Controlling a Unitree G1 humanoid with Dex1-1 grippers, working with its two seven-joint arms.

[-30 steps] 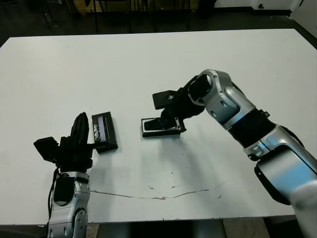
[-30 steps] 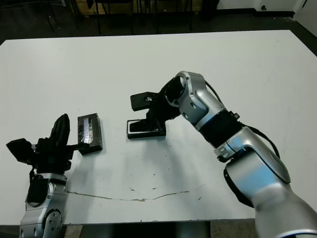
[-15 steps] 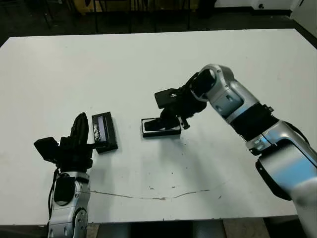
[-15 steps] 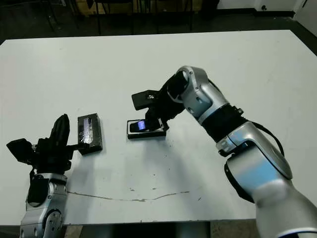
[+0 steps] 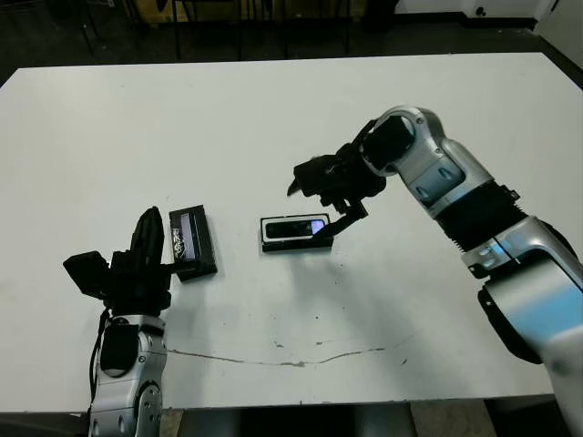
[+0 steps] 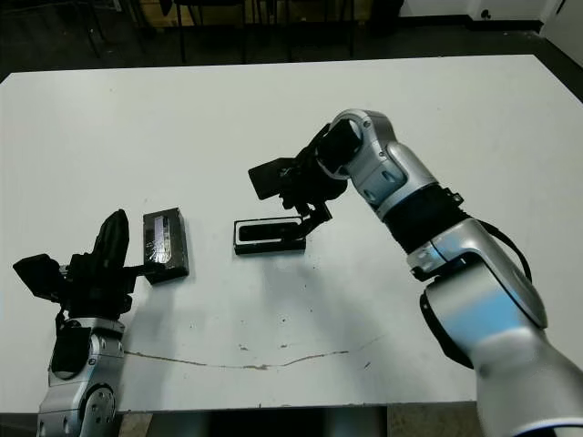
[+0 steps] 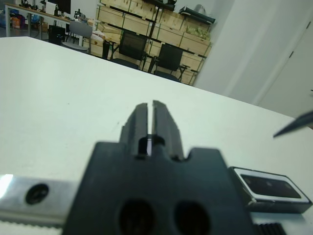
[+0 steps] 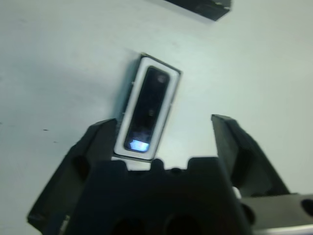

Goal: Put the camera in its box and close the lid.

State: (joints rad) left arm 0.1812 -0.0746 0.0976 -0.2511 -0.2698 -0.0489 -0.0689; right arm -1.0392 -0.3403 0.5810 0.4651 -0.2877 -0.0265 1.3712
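The camera (image 5: 296, 228), slim and black with a small glowing patch at one end, lies flat inside the box (image 5: 295, 246), a shallow black tray with white lining. My right gripper (image 5: 321, 204) hovers just above the box's right end, open and holding nothing. The right wrist view looks down between its spread fingers (image 8: 98, 142) onto the camera (image 8: 149, 110) in the box (image 8: 128, 143). The lid (image 5: 192, 240), black with a pale label, rests on the table left of the box. My left gripper (image 5: 147, 233) stands shut beside the lid's left side, touching nothing.
A thin dark crack line (image 5: 291, 361) runs across the table near its front edge. Beyond the far table edge stand chairs (image 7: 129, 49) and stacked wooden crates (image 7: 146, 19).
My right gripper has let go of the camera and lifted off the box with its fingers spread. The camera now lies uncovered in the box. The left arm has stayed still.
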